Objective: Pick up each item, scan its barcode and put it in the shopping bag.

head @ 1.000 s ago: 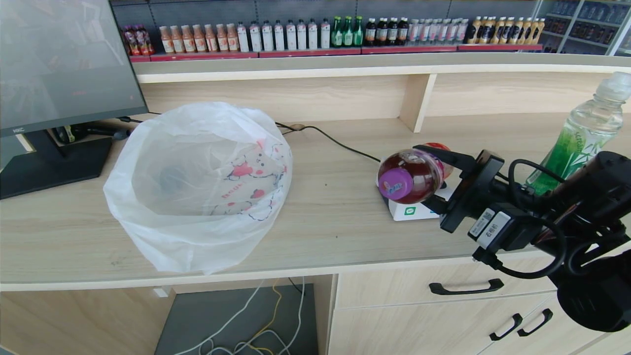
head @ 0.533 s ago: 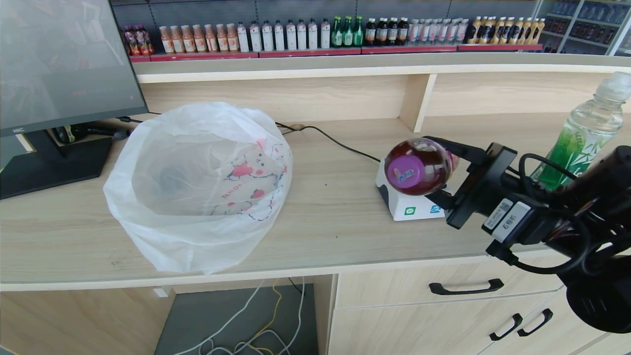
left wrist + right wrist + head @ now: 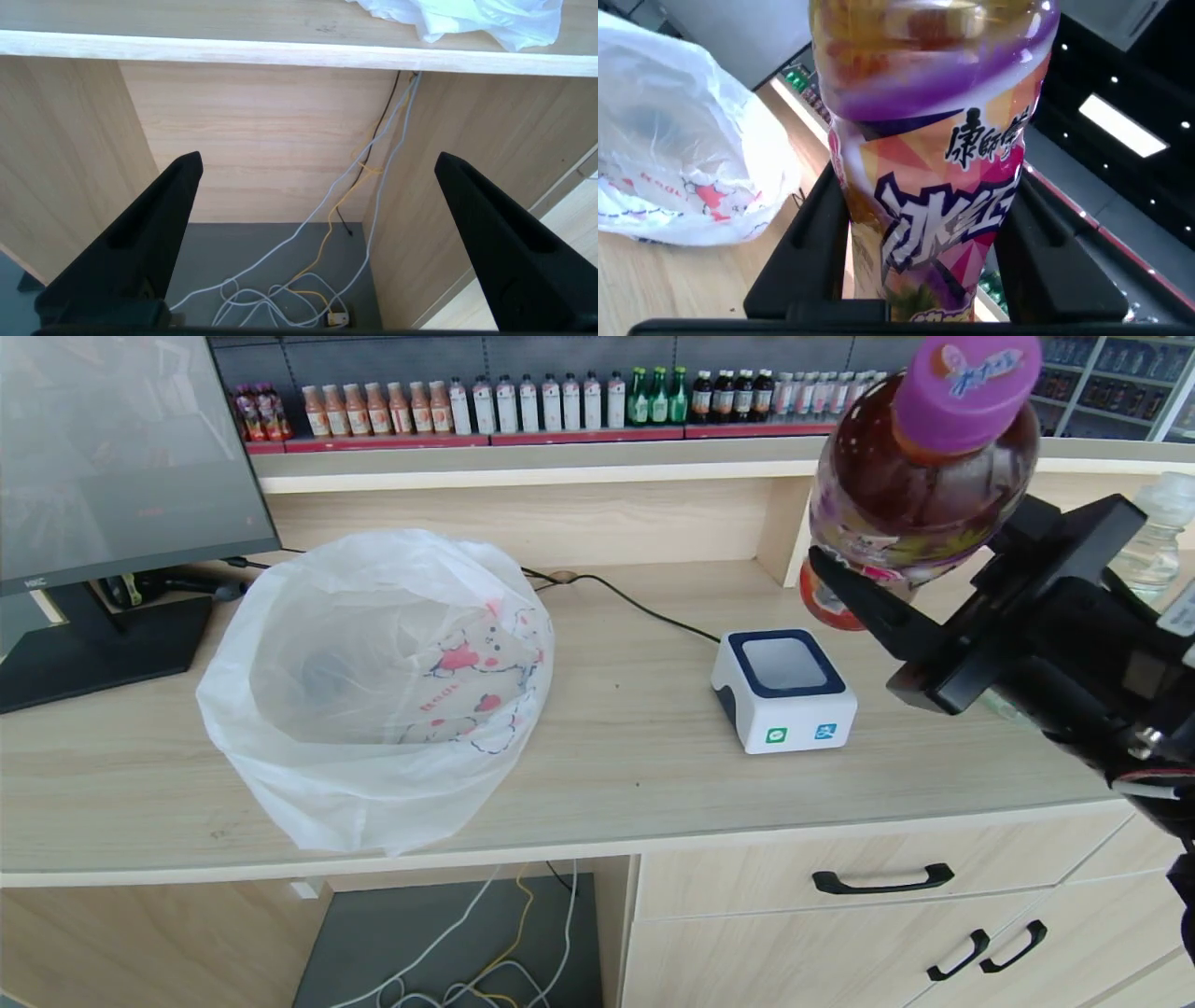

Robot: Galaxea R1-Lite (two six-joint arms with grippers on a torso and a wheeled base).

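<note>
Now right hand (image 3: 878, 581) pinches the bottle (image 3: 920, 495), cap up, high beside the scanner (image 3: 782, 691); left hand (image 3: 318, 243) spread in front of counter (image 3: 187, 42), above its height.

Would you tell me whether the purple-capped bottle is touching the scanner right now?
Apart. The head view shows the purple-capped bottle, held by the right gripper, high above the scanner, whose window is uncovered.

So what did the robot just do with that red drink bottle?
The right gripper, shut on the purple-capped drink bottle, raised it from just over the white barcode scanner to high above the counter and turned it cap up. The scanner's window is now uncovered. The shopping bag, monitor and green bottle stayed put.
</note>
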